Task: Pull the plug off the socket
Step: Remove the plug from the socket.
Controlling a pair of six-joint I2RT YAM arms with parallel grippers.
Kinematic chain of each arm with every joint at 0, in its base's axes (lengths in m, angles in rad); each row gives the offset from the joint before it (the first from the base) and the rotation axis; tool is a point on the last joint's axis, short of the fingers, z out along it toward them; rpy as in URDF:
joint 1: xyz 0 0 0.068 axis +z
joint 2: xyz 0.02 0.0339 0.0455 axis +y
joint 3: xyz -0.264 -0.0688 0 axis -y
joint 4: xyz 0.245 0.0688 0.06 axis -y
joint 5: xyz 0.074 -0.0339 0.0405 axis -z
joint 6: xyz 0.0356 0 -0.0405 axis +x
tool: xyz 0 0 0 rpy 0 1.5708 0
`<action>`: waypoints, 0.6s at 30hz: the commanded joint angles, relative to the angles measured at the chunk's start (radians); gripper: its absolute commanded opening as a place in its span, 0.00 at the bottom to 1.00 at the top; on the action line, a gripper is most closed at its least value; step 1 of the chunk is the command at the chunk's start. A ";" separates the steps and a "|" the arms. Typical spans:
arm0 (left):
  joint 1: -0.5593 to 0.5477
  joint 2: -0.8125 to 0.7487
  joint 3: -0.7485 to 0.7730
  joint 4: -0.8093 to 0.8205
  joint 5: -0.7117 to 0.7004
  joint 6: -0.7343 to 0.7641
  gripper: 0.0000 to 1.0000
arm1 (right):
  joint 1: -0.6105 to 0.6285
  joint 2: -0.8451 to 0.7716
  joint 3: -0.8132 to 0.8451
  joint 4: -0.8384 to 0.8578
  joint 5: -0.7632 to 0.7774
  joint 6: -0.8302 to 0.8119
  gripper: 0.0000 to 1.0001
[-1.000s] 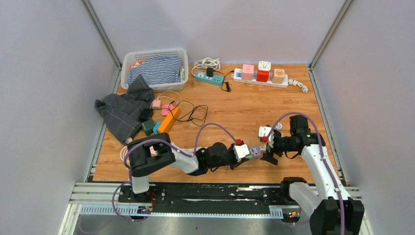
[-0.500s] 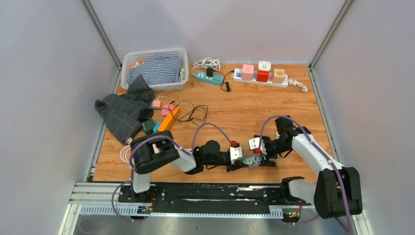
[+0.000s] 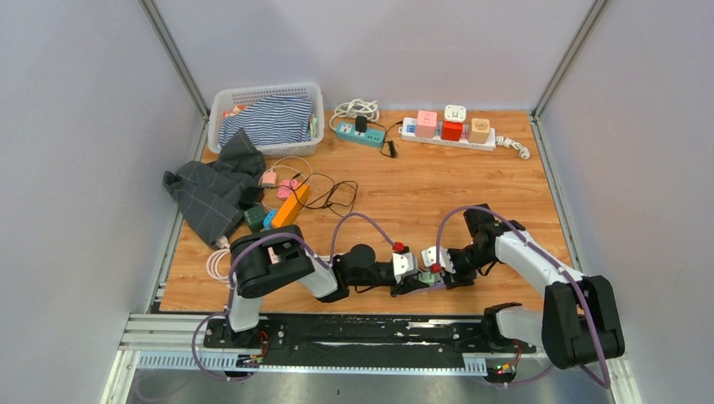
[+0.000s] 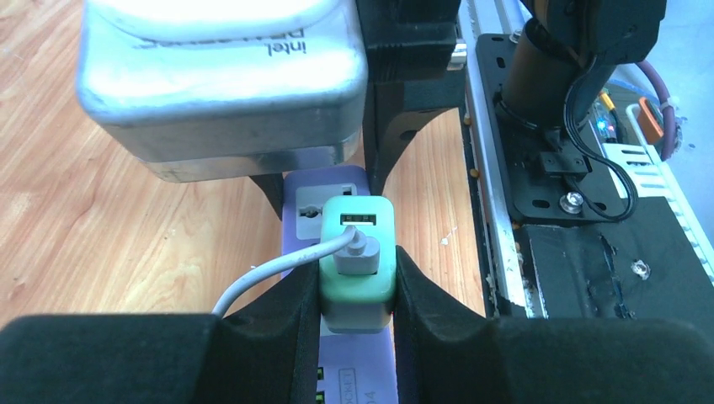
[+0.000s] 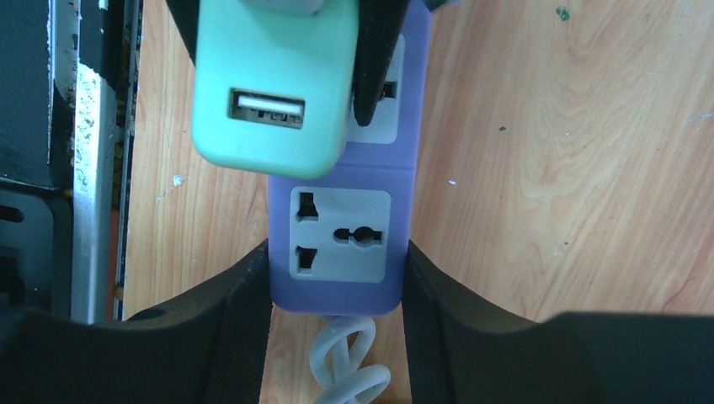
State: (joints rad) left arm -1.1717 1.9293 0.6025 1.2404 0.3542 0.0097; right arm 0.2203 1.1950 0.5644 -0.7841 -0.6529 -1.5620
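Observation:
A mint-green USB plug (image 4: pixel 358 261) with a grey cable sits in a purple socket strip (image 4: pixel 324 189) near the table's front edge. It also shows in the right wrist view (image 5: pixel 274 88) on the strip (image 5: pixel 337 244), and from above (image 3: pixel 427 276). My left gripper (image 4: pixel 358 290) is shut on the plug, one finger on each side. My right gripper (image 5: pixel 337 278) is shut on the strip's end, where its white coiled cord (image 5: pixel 345 366) leaves. In the top view both grippers meet at the strip, left (image 3: pixel 412 282), right (image 3: pixel 444 276).
At the back stand a white basket (image 3: pixel 268 93) of striped cloth, a teal socket strip (image 3: pixel 360 132) and a white strip (image 3: pixel 448 139) carrying coloured cube adapters. A dark cloth (image 3: pixel 210 194), small chargers and an orange block (image 3: pixel 290 206) lie at the left. The metal rail (image 3: pixel 337 328) runs close along the front.
The right arm has come down at the front edge. The left gripper has stayed at about the same height with the plug and strip; the right gripper has closed in from the right onto the strip's end.

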 commanded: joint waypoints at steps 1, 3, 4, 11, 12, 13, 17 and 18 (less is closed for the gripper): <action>-0.002 0.019 -0.026 0.142 -0.073 0.014 0.00 | 0.036 0.035 0.000 -0.010 0.050 0.025 0.21; -0.001 0.010 -0.029 0.126 -0.116 -0.030 0.00 | 0.041 0.042 0.002 -0.009 0.057 0.033 0.14; 0.002 0.002 -0.022 0.094 -0.130 -0.059 0.00 | 0.042 0.045 0.002 -0.011 0.059 0.037 0.12; -0.006 0.006 -0.033 0.096 -0.093 0.025 0.00 | 0.046 0.050 0.003 -0.012 0.062 0.049 0.06; -0.014 0.006 -0.042 0.118 -0.101 0.055 0.00 | 0.046 0.048 0.003 -0.012 0.063 0.050 0.05; -0.019 0.006 -0.048 0.130 -0.105 0.079 0.00 | 0.045 0.046 0.003 -0.012 0.061 0.052 0.04; -0.019 0.003 -0.064 0.181 -0.137 0.015 0.00 | 0.045 0.041 0.005 -0.012 0.054 0.064 0.00; -0.009 -0.005 -0.070 0.192 -0.150 -0.050 0.00 | 0.045 0.038 0.007 -0.012 0.052 0.068 0.00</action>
State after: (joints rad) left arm -1.1927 1.9312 0.5583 1.3289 0.2680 0.0204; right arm 0.2428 1.2221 0.5823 -0.7776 -0.6365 -1.5150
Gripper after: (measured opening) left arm 0.293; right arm 0.525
